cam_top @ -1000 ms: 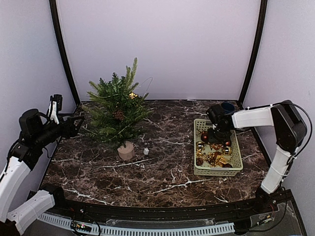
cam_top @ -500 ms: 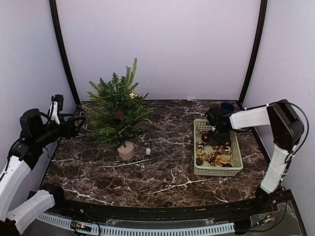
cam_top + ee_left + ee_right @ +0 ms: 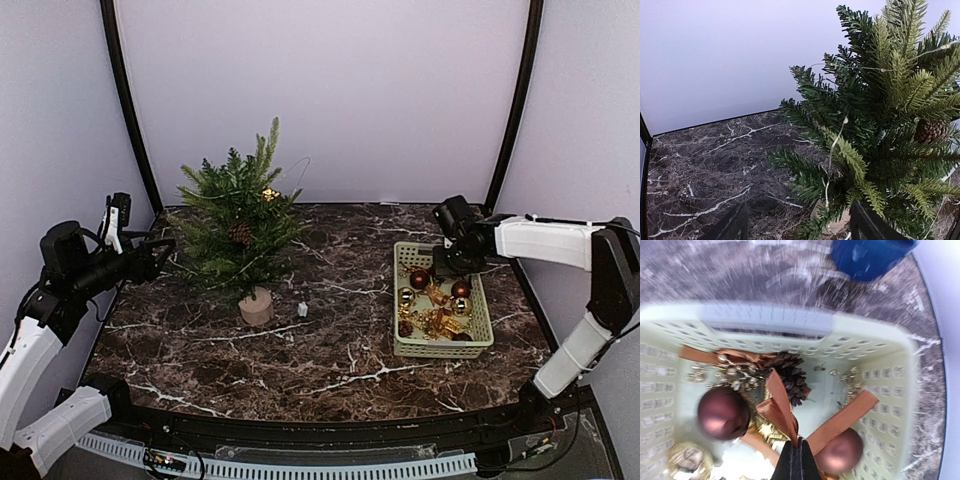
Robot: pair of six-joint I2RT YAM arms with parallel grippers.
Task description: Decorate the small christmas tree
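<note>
The small christmas tree [image 3: 238, 222] stands in its beige pot [image 3: 256, 306] at the table's left back, with a pine cone [image 3: 241, 234] and a gold ornament [image 3: 268, 194] on it. My left gripper [image 3: 160, 255] hovers open just left of the branches. In the left wrist view the tree [image 3: 880, 130] fills the right side, and that gripper [image 3: 800, 227] holds nothing. My right gripper [image 3: 448, 262] hangs over the far end of the green basket [image 3: 440, 349]. It [image 3: 799, 452] is shut on a brown ribbon [image 3: 779, 405] rising from the ornaments.
The basket [image 3: 765, 320] holds dark red baubles [image 3: 722, 412], a pine cone [image 3: 790, 372], gold pieces [image 3: 685, 457] and more ribbon. A blue cup [image 3: 867, 255] stands just behind it. A small white object [image 3: 302, 309] lies next to the pot. Curtain walls enclose the table.
My right gripper has closed on the brown ribbon and drawn up and back towards the basket's far end. The left arm has stayed where it was.
</note>
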